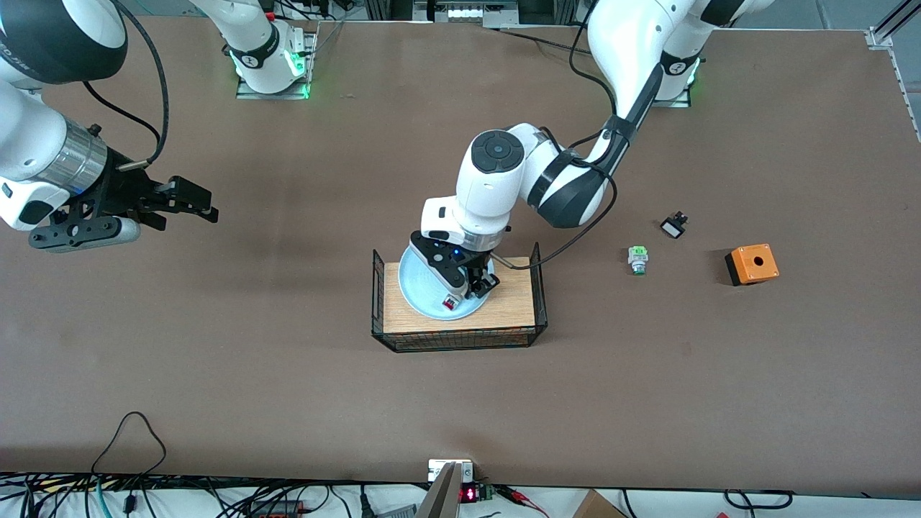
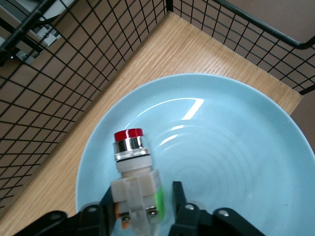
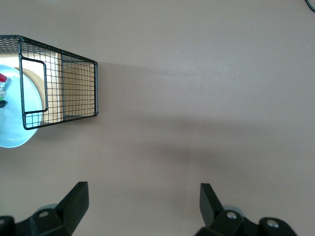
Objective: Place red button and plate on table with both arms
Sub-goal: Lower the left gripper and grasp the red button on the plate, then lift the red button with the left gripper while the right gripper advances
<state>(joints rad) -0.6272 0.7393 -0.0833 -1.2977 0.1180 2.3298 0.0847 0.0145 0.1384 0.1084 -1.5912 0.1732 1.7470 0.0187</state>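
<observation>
The pale-blue plate (image 1: pixel 421 288) lies on the wooden board inside a black wire basket (image 1: pixel 460 339) at mid-table. The red button (image 1: pixel 450 303) lies on the plate, with its red cap toward the front camera. My left gripper (image 1: pixel 464 286) is down over the plate. In the left wrist view its open fingers (image 2: pixel 178 194) straddle the button's whitish body (image 2: pixel 129 147). One finger is against the body and the other stands apart from it, above the plate (image 2: pixel 236 162). My right gripper (image 1: pixel 188 203) is open and empty over the brown table (image 1: pixel 288 396) toward the right arm's end, and waits there (image 3: pixel 143 191).
A green-capped switch (image 1: pixel 637 259), a small black part (image 1: pixel 673 226) and an orange box with a hole (image 1: pixel 752 264) lie on the table toward the left arm's end. The right wrist view shows the basket (image 3: pixel 59 88) and the plate's edge (image 3: pixel 12 123).
</observation>
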